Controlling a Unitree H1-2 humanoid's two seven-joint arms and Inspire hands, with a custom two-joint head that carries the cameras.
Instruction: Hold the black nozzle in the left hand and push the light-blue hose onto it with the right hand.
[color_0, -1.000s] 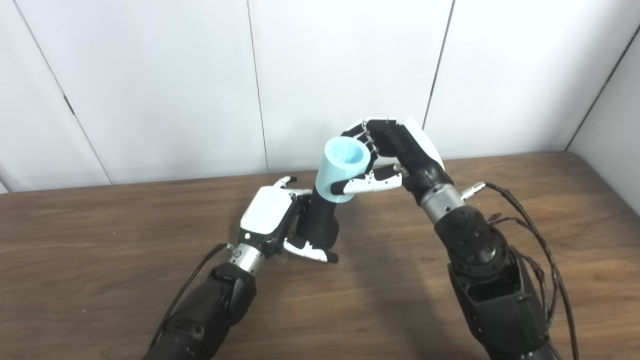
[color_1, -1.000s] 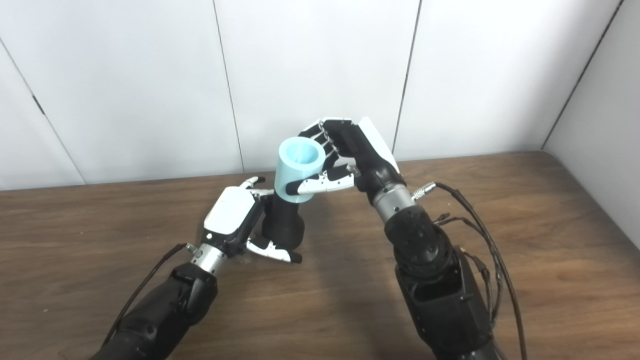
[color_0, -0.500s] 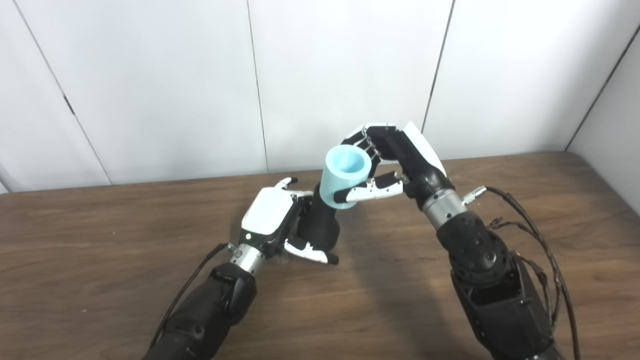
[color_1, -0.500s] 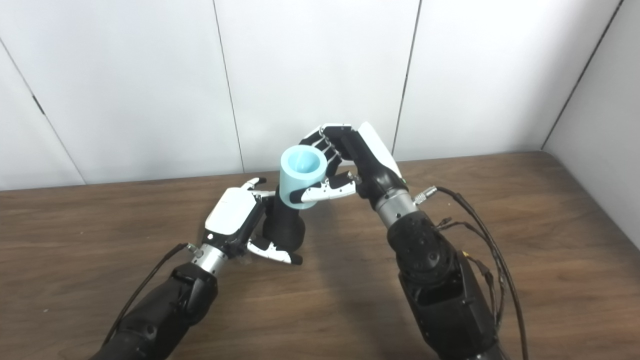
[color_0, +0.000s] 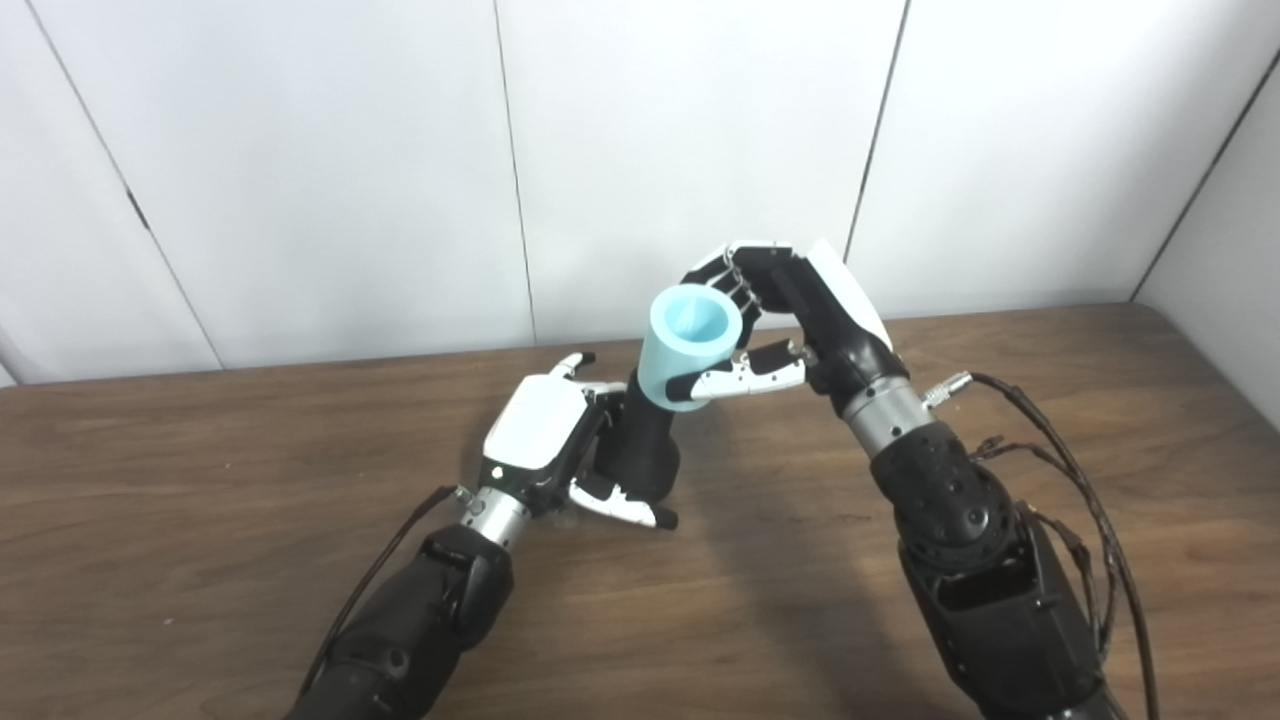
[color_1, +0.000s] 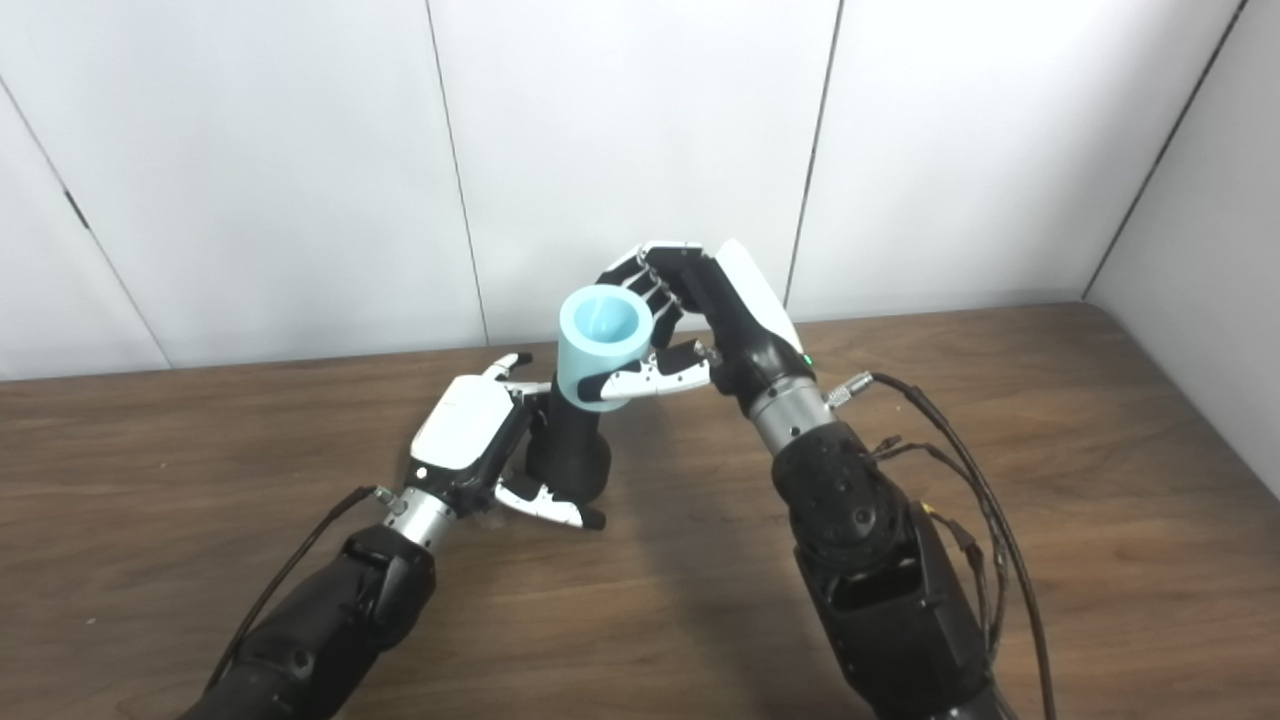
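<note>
The short light-blue cylindrical hose now sits slightly lower over the upright black plastic nozzle than a second ago, less black neck showing between them, which suggests the push-on is under way but not finished. The right hand grips the hose, fingers behind it and thumb across its front, and has tilted a little toward the nozzle. The left hand is unchanged, clenched around the nozzle's wide base, which seems to rest on the brown wooden tabletop, and holding it steady.
</note>
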